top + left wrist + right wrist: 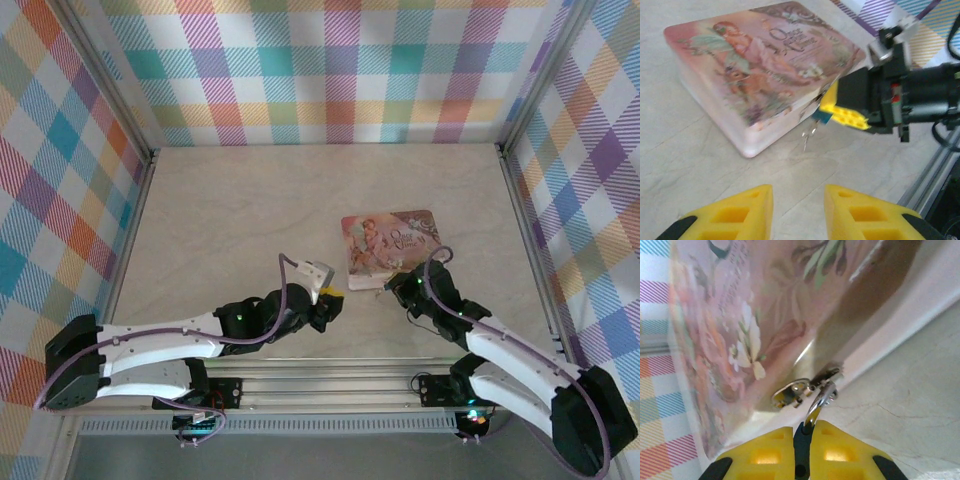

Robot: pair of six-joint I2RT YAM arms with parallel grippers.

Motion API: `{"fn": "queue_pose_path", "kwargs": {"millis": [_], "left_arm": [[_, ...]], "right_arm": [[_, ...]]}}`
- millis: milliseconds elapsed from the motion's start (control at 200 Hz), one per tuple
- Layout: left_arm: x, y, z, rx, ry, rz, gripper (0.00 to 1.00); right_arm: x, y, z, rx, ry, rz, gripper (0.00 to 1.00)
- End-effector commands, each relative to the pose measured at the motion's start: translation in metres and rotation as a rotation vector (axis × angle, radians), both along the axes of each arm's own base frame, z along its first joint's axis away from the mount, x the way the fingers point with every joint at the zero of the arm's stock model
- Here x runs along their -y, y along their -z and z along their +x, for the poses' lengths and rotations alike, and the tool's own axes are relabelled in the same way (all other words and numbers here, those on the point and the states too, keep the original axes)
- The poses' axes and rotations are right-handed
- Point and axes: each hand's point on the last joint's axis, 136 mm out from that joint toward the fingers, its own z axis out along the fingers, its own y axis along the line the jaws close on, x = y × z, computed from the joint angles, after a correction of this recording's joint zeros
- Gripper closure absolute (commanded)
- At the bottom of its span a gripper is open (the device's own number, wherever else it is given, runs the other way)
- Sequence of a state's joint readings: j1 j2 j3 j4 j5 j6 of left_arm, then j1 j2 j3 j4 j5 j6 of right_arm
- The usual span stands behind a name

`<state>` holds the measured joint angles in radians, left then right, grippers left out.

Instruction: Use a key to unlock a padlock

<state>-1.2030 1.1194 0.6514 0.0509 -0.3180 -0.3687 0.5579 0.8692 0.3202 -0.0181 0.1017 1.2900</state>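
**A:** Right gripper (pixel 804 432), what's it doing?

**B:** Clenched on the padlock (pixel 821 116). The body is pinched between the yellow pads (pixel 765 455), and the silver shackle (pixel 819 401) sticks out past the tips.

**A:** Where's the lock sitting?

**B:** At the near side wall of the pink box (pixel 755 65). The shackle is hooked at the box's metal hasp (pixel 790 392), so it hangs there, just above the table (pixel 685 165).

**A:** Why grip it like that?

**B:** My guess is to keep the body from swinging and turn its keyhole end outward, away from the wall.

**A:** Left gripper (pixel 799 200)?

**B:** Jaws apart, nothing between them. It's high over the table, near the box and facing the right gripper. That looks like the approach side for a key, but it isn't carrying one.

**A:** And the key?

**B:** Can't say for sure. A thin metal sliver (pixel 807 136) dangles right below the padlock and could be it, but it's too small and blurred to call.

**A:** Any text?

**B:** Fancy script on the box lid beside a fairy picture. "Once" is readable and the rest is likely "Upon a Time", but it's soft. No brand marks visible on the lock or the grippers.
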Motion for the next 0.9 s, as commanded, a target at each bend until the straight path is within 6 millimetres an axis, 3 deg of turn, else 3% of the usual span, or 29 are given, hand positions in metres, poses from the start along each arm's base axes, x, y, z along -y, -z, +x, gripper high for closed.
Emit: {"fn": "queue_pose_path", "kwargs": {"millis": [0, 270, 640, 895], "left_arm": [[-0.017, 0.018, -0.003, -0.044, -0.045, 0.070, 0.68], [-0.019, 0.027, -0.003, -0.071, -0.059, 0.104, 0.66], [-0.018, 0.016, -0.001, -0.056, -0.058, 0.118, 0.66], [-0.024, 0.016, -0.003, -0.077, -0.074, 0.109, 0.66]], "right_arm": [[0.012, -0.009, 0.007, 0.067, 0.064, -0.022, 1.00], [0.011, 0.013, -0.002, -0.021, 0.053, -0.033, 1.00], [0.028, 0.022, 0.000, -0.047, 0.016, -0.014, 1.00], [0.027, 0.043, -0.007, -0.124, -0.007, 0.044, 1.00]]}}
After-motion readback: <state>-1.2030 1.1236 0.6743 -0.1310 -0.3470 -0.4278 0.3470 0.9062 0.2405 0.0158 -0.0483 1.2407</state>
